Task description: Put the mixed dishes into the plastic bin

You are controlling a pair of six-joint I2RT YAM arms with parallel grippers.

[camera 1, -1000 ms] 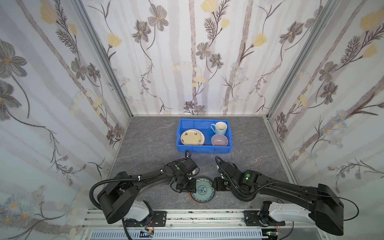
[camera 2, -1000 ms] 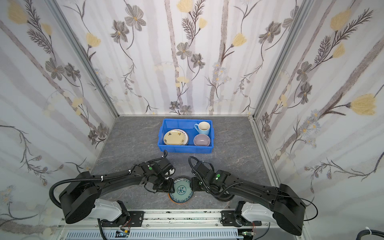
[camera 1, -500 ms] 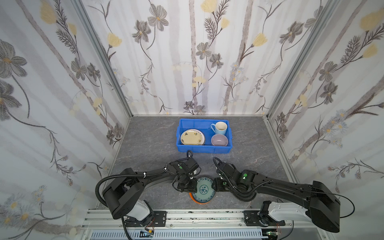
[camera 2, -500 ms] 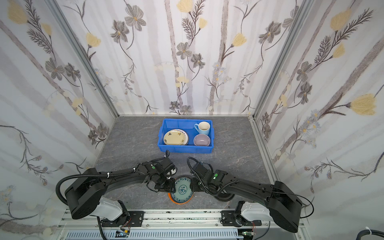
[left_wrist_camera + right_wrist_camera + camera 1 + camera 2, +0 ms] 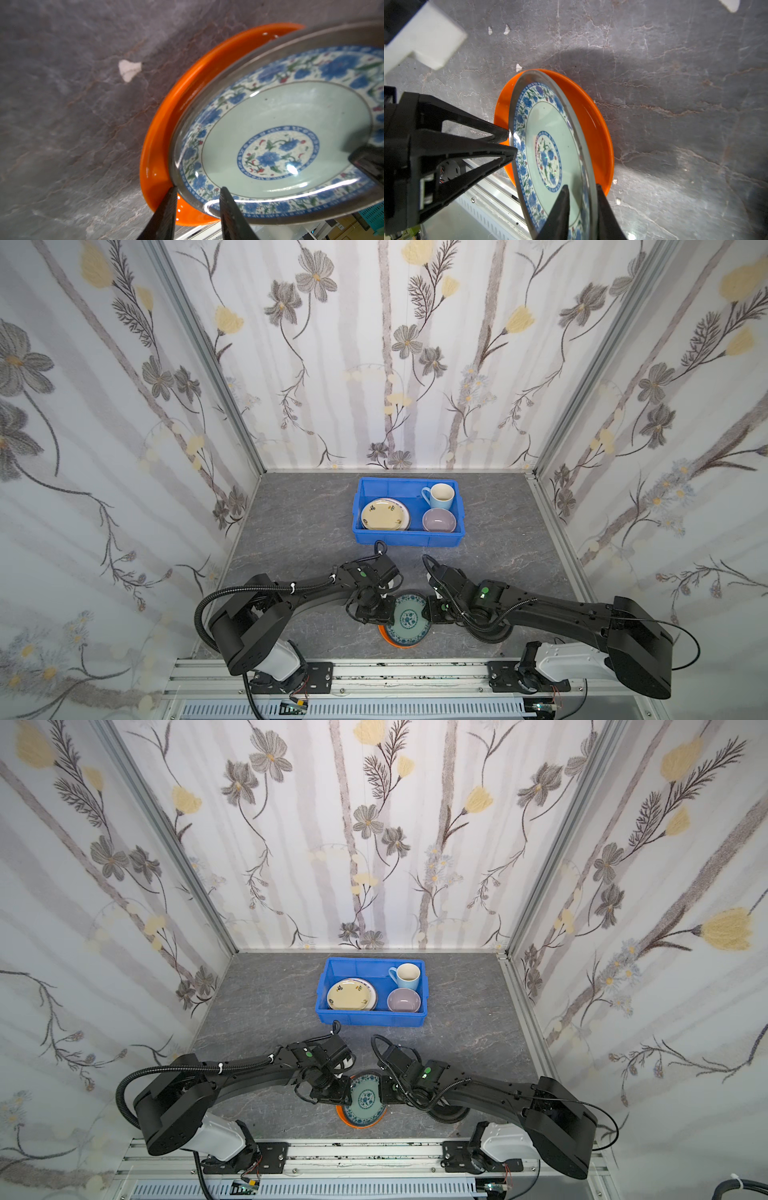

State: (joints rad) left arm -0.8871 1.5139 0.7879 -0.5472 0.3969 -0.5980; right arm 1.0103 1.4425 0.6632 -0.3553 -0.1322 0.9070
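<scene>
Teal glaze with a blue floral border marks the teal-patterned plate (image 5: 407,619), caught between both arms at the front edge of the grey stone-look tabletop (image 5: 291,539), well apart from the blue plastic bin (image 5: 407,537) standing at the back centre. The left gripper (image 5: 384,610) pinches the plate's left rim, one finger under the edge and one on the patterned border, as the left wrist view shows (image 5: 198,188). The right gripper (image 5: 430,612) is clamped across the opposite rim, one finger on the plate's face and one behind its edge (image 5: 581,187). The plate sits tilted rather than flat, face up. In both top views it reads as an oval with its long axis running front to back, and the line between the two grips runs left to right. Below it the orange plate (image 5: 386,640) lies flat on the tabletop, showing past the front-left edge. Inside the bin, the cream plate (image 5: 382,514) lies face up on the left, atop a white plate (image 5: 406,512). The light blue mug (image 5: 441,497) stands upright at the back right, handle pointing left. The lilac bowl (image 5: 439,520) sits mouth up in front of the mug.
</scene>
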